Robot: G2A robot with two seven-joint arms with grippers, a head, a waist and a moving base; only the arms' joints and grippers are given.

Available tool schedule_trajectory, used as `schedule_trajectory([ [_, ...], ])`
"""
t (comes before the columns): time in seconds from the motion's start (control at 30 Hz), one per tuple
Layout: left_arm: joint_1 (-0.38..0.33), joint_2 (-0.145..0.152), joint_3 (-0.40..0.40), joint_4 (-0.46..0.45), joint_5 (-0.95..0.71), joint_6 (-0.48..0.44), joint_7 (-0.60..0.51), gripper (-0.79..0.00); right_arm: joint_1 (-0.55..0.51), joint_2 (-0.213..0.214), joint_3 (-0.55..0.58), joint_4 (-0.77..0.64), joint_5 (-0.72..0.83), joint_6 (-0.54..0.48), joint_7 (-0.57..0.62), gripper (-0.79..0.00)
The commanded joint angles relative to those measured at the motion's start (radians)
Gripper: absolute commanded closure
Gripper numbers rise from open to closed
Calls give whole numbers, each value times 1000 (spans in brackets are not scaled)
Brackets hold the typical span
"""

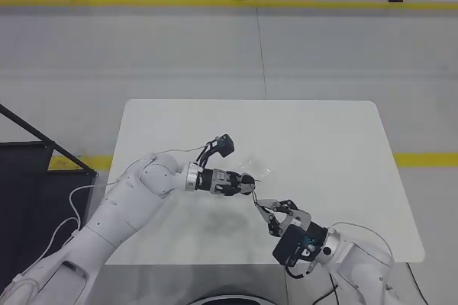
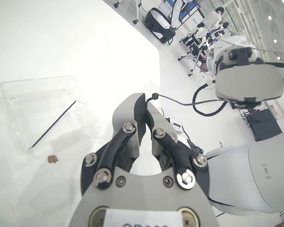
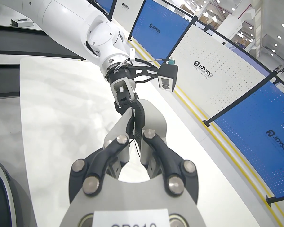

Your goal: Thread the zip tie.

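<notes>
A thin black zip tie point(image 1: 254, 196) hangs above the table between my two grippers. My left gripper point(image 2: 144, 105) is shut on it, and the tie's small square head point(image 2: 154, 96) pokes out past the fingertips, with a thin strap curving away from it. My right gripper point(image 3: 135, 112) is shut on the strap point(image 3: 137, 148), which runs down between its pads. In the right wrist view the left gripper point(image 3: 124, 102) is tip to tip with mine. From above, the left gripper point(image 1: 244, 183) and right gripper point(image 1: 263, 206) meet near the table's middle.
A clear flat tray point(image 2: 41, 109) lies on the white table point(image 1: 328, 152) beside the left gripper, with a second black zip tie point(image 2: 53, 125) across it. A small brown scrap point(image 2: 52, 159) lies near the tray. The tray point(image 1: 256, 164) sits just behind the grippers.
</notes>
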Motion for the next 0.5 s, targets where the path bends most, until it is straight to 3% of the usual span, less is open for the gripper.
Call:
schedule_trajectory([
  [0.0,1,0,-1,1,-1,1,1,0,-2,1,1,0,2,2,-4,0],
  [0.47,-2,-2,5,3,-3,3,-7,0,1,7,-5,5,9,5,1,0],
])
